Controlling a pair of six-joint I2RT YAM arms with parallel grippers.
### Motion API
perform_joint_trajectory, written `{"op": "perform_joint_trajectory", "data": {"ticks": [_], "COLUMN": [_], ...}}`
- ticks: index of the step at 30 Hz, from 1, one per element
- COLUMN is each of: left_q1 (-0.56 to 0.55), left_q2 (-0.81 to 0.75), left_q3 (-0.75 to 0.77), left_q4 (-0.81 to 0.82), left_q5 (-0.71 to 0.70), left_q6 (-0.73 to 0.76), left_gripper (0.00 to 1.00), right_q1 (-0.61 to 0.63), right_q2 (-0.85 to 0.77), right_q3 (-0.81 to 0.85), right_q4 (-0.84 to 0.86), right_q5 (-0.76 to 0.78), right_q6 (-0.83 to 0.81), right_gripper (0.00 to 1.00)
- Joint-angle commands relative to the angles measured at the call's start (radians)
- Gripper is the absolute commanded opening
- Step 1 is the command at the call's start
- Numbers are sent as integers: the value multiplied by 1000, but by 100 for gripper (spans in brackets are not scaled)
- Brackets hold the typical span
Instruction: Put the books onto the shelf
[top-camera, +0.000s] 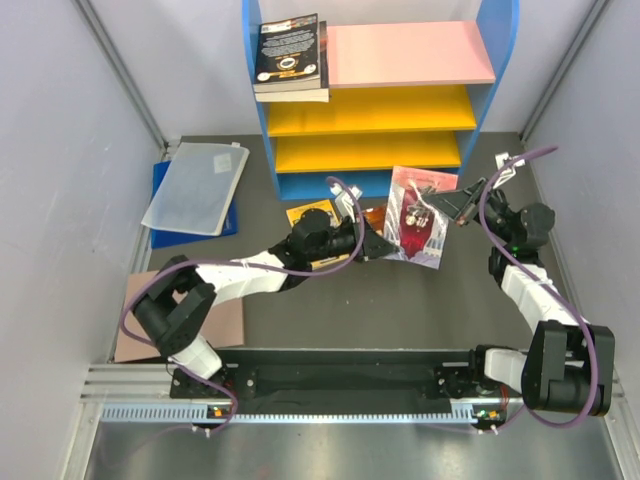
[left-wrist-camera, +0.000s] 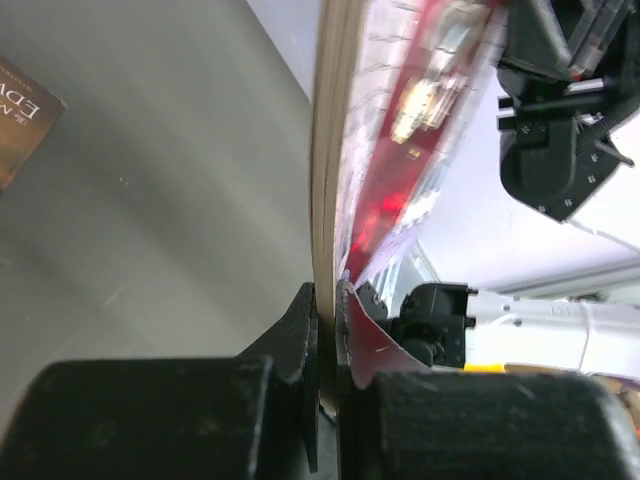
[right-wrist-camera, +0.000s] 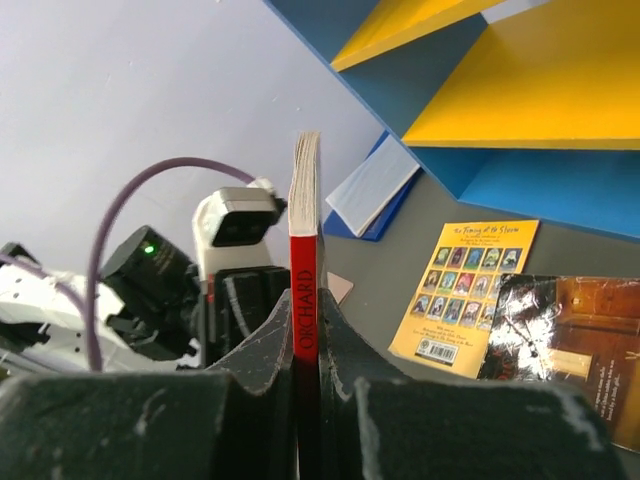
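— Which book are they working on?

— The pale book with the red figure (top-camera: 420, 215). Both arms are holding it up off the table (top-camera: 400, 300), just in front of the shelf (top-camera: 258, 110). The left gripper (left-wrist-camera: 326, 320) is pinching the page edge, jaws nearly together on it. The right gripper (right-wrist-camera: 305, 335) is clamping the red spine the same way.

— A hand-over, then?

— I'm guessing so, or a two-handed carry. A small stack (top-camera: 290, 50) with a black cover on top is lying on the pink top board (top-camera: 410, 55). The yellow book (right-wrist-camera: 465, 285) and the dark orange book (right-wrist-camera: 570, 340) are waiting on the table by the shelf's foot.

— What's next?

— One gripper needs letting go, I'd say, so the other is free to swing the book up and lay it flat on a board without bending it.
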Motion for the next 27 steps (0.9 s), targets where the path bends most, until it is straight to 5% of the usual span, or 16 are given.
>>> {"op": "perform_joint_trajectory", "data": {"ticks": [1,3,4,7,10,17,27], "left_q1": [-4,2,10,34,52,125,354], "left_q2": [-164,-225,-242,-278,-272,-166,156], "left_q3": [107,131,161,245,380,747,1457], "left_q4": [-166,-228,-272,-329,-455,-746,-1134], "left_q5": [-80,-125,-132,-142,-142,-52,290], "left_q6": [126,185,194,229,298,415,262], "left_gripper": [0,0,0,0,0,0,0], "right_q1": [10,10,10,10,10,13,121], "right_q2": [-7,-17,-24,-41,-76,-159,-202], "right_q3": [25,33,31,24,27,24,16], "right_q4": [-144,-218,-267,-329,-427,-616,-835], "right_q5": [2,31,41,64,85,116,214], "right_q6": [-115,-170,-207,-256,-326,-459,-640], "right_gripper": [19,31,47,72,86,93,93]}}
